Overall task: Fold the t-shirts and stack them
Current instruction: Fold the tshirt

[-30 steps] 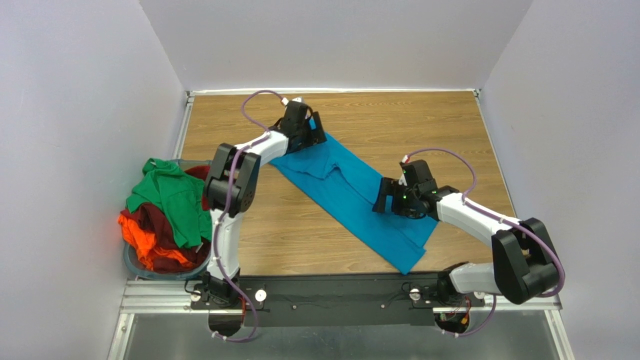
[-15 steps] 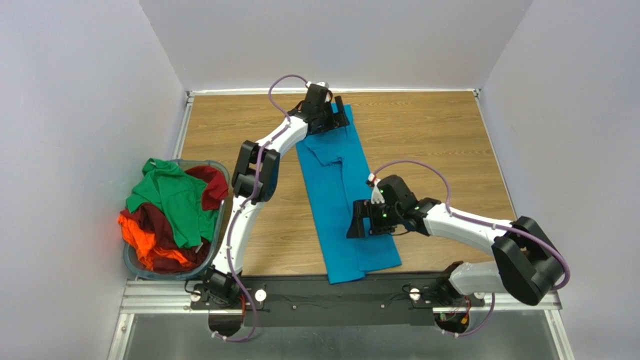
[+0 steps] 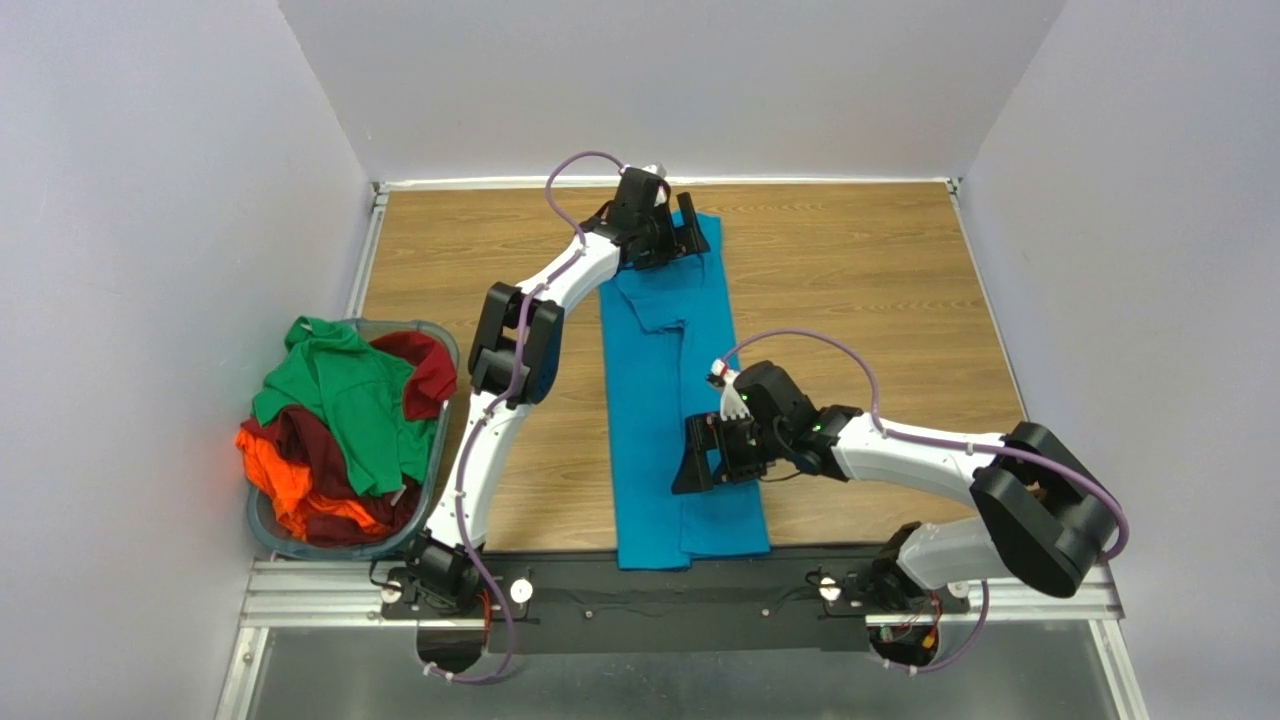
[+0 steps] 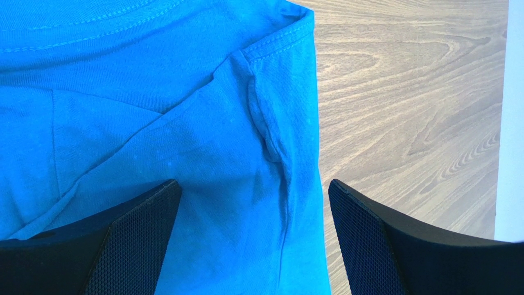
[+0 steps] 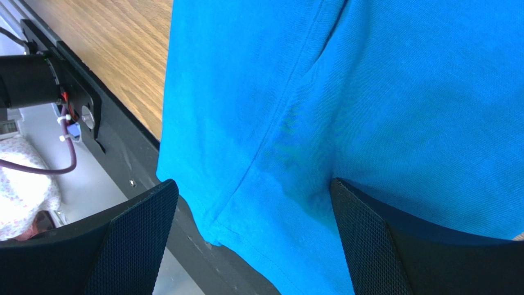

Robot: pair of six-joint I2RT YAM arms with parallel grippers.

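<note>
**Stuff I can't see right now**

From above, my left gripper covers the far end of the teal shirt, and my right gripper hides a patch nearer me. Both wrist views crop my fingers and the shirt. In the basket, the orange shirt and red shirt are mostly buried under the green shirt.

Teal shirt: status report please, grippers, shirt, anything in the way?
Left gripper open over far end. Right gripper open over near end. Teal shirt flat, lengthwise strip. Nothing blocking; other shirts in basket.
</note>
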